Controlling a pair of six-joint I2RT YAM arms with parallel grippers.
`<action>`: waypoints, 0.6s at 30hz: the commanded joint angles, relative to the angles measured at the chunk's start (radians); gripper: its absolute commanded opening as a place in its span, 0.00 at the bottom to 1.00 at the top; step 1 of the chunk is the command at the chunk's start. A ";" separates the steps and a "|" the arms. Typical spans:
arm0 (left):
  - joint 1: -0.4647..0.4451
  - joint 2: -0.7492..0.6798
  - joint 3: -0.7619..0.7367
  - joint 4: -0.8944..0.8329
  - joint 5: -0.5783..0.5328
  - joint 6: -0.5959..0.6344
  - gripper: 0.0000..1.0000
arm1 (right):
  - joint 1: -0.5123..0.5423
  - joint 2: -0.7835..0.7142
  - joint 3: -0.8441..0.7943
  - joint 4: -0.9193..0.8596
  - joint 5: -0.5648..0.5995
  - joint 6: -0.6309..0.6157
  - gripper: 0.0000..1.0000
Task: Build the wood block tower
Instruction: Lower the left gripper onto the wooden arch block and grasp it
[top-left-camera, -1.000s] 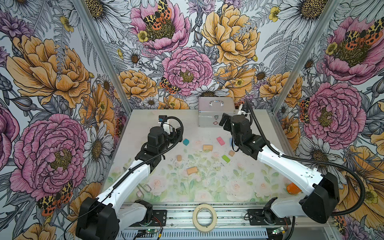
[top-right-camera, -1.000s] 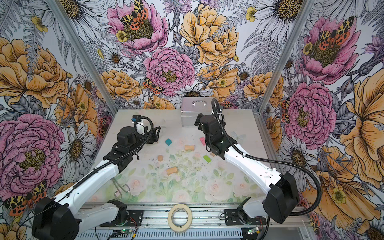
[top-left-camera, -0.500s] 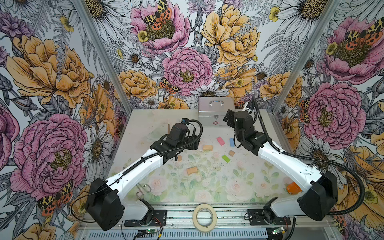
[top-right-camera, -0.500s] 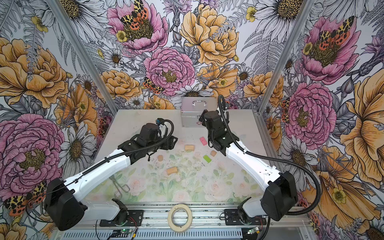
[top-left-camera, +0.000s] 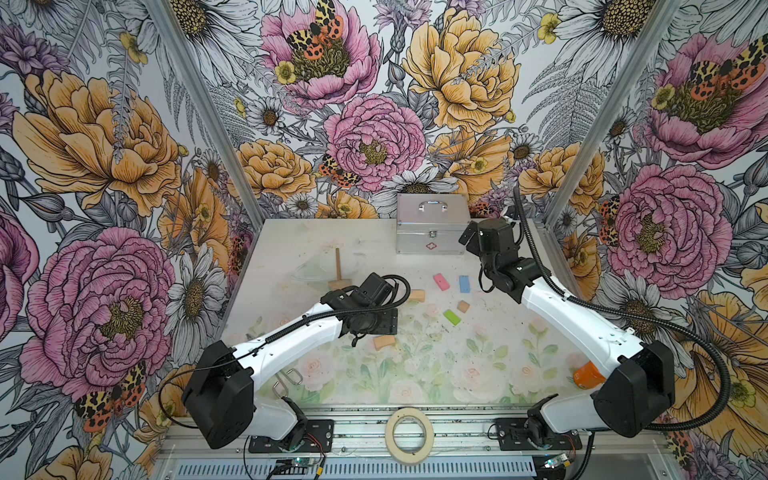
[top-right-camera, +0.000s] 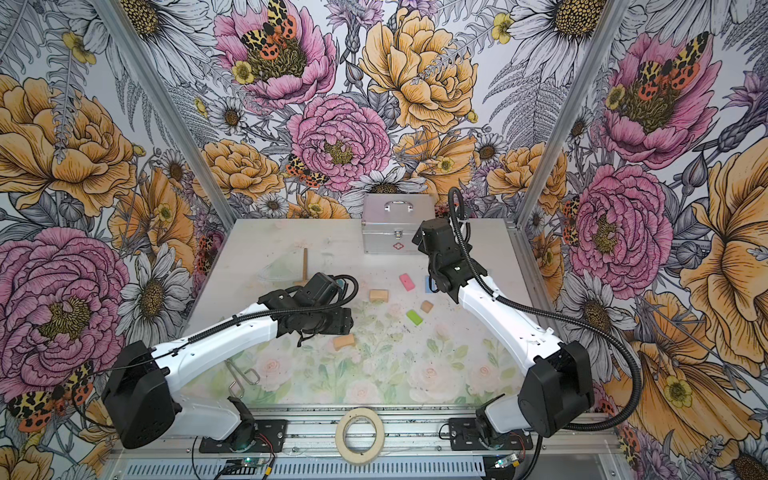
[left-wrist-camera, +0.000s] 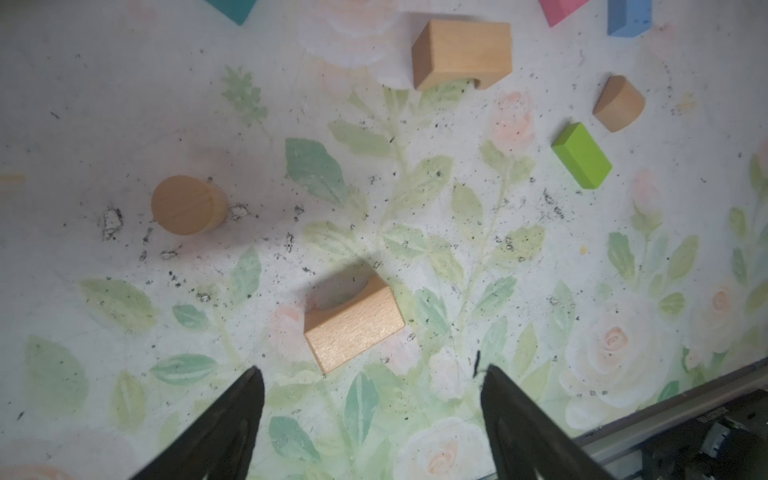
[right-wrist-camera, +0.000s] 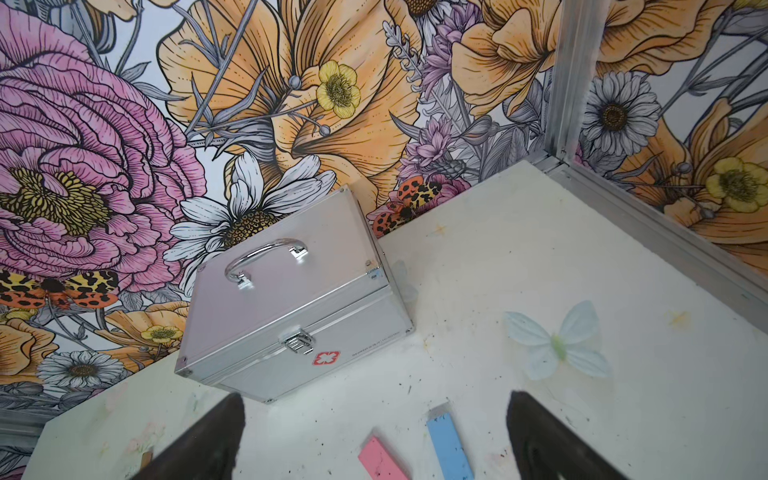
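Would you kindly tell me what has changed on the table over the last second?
The left claw swung from the back-left toward the middle and now hovers open just short of a tan block. The right claw shifted only a little to the right, still near the silver case, the pink block and blue block. Both stay open and empty; nothing was gripped or released. Nothing else shifted; nothing is stacked.

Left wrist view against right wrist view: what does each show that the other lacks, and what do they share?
Only the left wrist view: the tan cylinder, the tan arch blocks, the green block, a small rounded tan block and a teal block's corner.
Only the right wrist view: the silver case, the floral wall and a pale butterfly print.
Both: the pink block, the blue block and the tabletop.
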 joint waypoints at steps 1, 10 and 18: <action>-0.002 0.028 -0.008 -0.056 -0.073 -0.118 0.84 | -0.006 0.007 -0.007 -0.020 -0.027 0.019 1.00; -0.026 0.142 0.045 -0.059 -0.069 -0.153 0.91 | -0.009 0.007 -0.003 -0.035 -0.043 0.018 1.00; -0.034 0.187 0.064 -0.046 -0.060 -0.184 0.95 | -0.014 0.013 -0.003 -0.035 -0.053 0.017 1.00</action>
